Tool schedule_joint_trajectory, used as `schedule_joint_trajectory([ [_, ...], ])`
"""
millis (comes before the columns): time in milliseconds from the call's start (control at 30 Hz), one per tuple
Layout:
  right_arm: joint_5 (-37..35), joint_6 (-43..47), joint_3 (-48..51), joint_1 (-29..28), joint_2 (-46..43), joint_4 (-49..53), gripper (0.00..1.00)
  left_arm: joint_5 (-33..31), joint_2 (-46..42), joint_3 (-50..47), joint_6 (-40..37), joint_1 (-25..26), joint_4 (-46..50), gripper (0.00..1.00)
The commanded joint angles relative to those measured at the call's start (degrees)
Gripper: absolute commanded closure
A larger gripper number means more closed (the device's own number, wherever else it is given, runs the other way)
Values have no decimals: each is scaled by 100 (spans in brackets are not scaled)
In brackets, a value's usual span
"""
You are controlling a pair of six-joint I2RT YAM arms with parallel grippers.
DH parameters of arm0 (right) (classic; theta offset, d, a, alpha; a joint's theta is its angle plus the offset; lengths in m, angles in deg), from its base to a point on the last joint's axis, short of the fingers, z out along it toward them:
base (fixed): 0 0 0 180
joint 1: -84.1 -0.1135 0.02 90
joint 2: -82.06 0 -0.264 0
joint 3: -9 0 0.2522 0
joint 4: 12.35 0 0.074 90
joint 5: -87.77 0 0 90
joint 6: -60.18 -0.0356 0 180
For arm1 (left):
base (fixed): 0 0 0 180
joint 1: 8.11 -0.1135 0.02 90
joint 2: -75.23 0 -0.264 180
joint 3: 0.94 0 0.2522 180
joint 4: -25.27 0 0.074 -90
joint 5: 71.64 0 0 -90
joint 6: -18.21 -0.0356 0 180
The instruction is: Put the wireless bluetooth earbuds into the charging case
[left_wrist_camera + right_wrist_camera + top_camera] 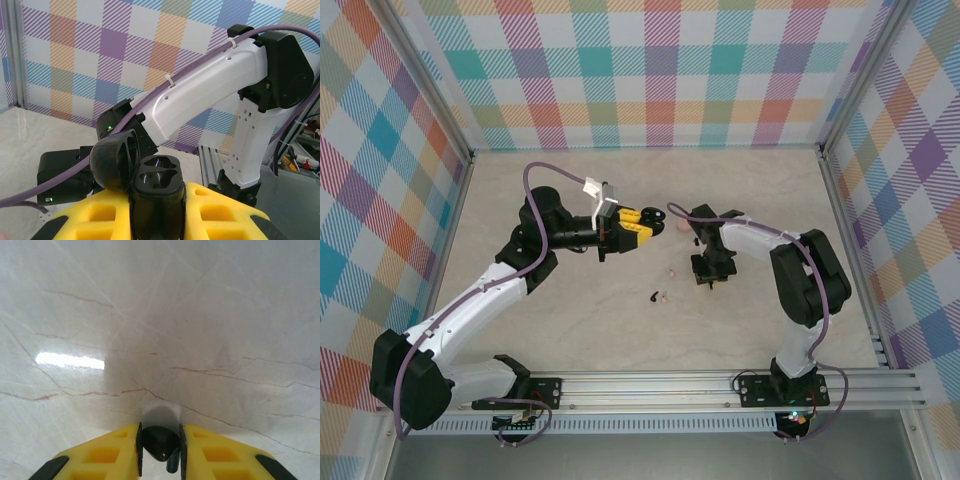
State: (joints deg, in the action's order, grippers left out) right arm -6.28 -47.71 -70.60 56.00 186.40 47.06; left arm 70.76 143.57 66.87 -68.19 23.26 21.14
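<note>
My left gripper point(636, 226) is raised above the table and shut on the black charging case point(156, 200). The case stands upright between the yellow fingers point(95, 215), its lid point(113, 161) flipped open to the left, and both wells look empty. My right gripper point(160, 434) points down at the table point(165, 315), its pads part open on either side of a black earbud point(159, 441) whose stem hangs down. In the top view the right gripper point(710, 272) is right of centre. Loose on the table lie a black earbud point(653, 295) and two pale pink earbuds point(665, 296) point(671, 272).
A small round pink object point(680, 228) sits on the table between the two grippers. The right arm point(210, 95) crosses the left wrist view. Plaid walls point(650, 70) close in the table on three sides, with a metal rail point(720, 385) at the near edge.
</note>
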Motion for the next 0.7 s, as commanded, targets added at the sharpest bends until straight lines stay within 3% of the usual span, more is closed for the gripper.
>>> schedule_joint_trajectory([
  [0, -5, -229, -122, 41, 56, 57, 70, 9, -135, 64, -46, 88, 23, 81],
  [167, -13, -101, -140, 41, 89, 171, 64, 8, -123, 54, -70, 88, 5, 81],
  [667, 108, -466, -253, 41, 201, 163, 63, 35, -135, 49, -77, 88, 14, 81],
])
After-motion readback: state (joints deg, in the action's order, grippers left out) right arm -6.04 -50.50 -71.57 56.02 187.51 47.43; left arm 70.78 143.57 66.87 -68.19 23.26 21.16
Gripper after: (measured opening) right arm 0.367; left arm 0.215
